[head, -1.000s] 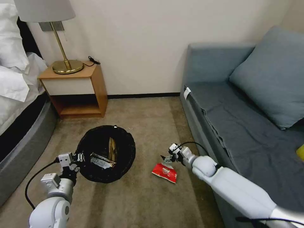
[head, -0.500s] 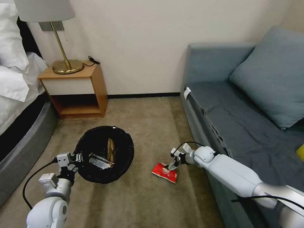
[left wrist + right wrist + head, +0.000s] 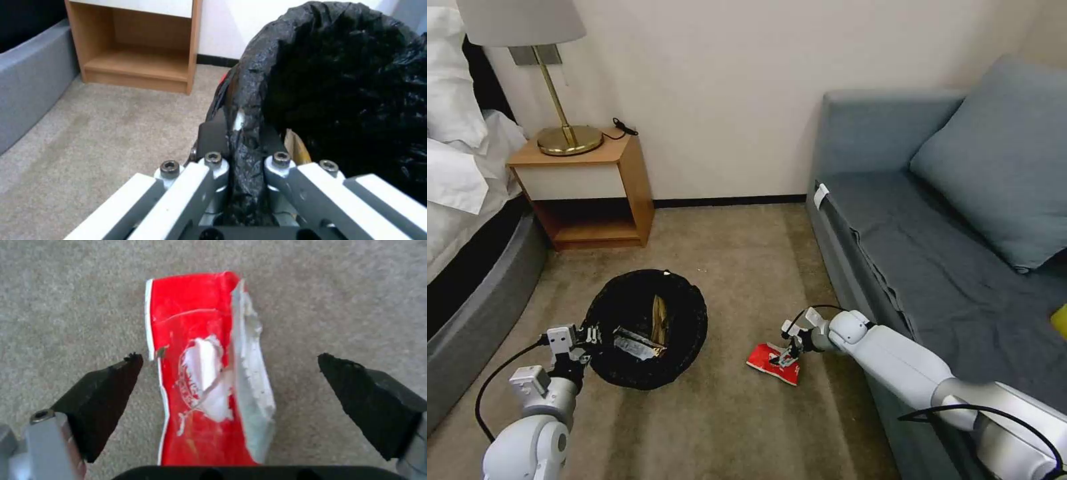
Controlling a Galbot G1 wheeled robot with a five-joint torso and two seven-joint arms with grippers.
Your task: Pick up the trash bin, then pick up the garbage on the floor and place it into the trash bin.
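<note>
The black mesh trash bin (image 3: 647, 327) with its black liner sits low at the left, tilted toward me, with a brown-gold wrapper (image 3: 658, 319) and a silvery packet inside. My left gripper (image 3: 589, 335) is shut on the bin's left rim (image 3: 247, 140), one finger on each side of the liner. A flat red packet of garbage (image 3: 772, 363) lies on the carpet near the sofa. My right gripper (image 3: 787, 353) hangs open just above it, and the packet (image 3: 200, 373) lies between the two black fingertips (image 3: 111, 383).
A grey-blue sofa (image 3: 934, 253) runs along the right, close to the right arm. A wooden nightstand (image 3: 587, 193) with a brass lamp stands at the back left, beside a bed (image 3: 460, 220). Open carpet (image 3: 740, 267) lies between them.
My right gripper has dropped toward the floor and now straddles the red packet. The left gripper and the bin have shifted slightly lower.
</note>
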